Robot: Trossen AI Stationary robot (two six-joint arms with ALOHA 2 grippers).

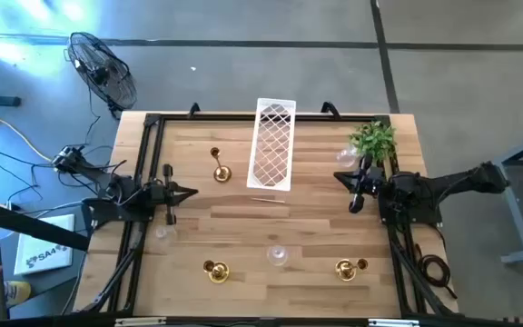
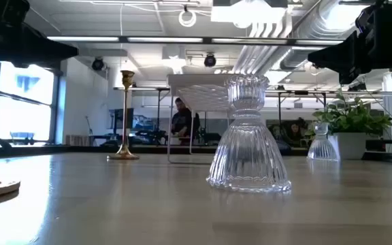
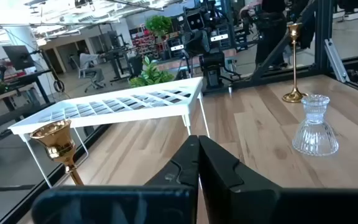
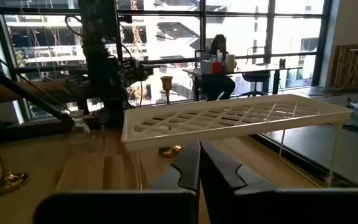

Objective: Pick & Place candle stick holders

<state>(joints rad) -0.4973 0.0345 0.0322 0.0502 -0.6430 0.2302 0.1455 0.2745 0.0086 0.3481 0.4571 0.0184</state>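
Candle stick holders stand scattered around the white lattice tray (image 1: 274, 145). A tall gold holder (image 1: 220, 167) stands just left of the tray. Two tall gold holders (image 1: 216, 270) (image 1: 348, 268) sit near the front edge, with a clear glass holder (image 1: 278, 256) between them; another glass holder (image 1: 345, 156) stands right of the tray, by the green plant (image 1: 374, 141). The left tool (image 1: 185, 192) and right tool (image 1: 341, 178) both hover off the tabletop (image 1: 243, 222), fingers together, holding nothing. To start well, spread the fingers first, then descend squarely over one stem.
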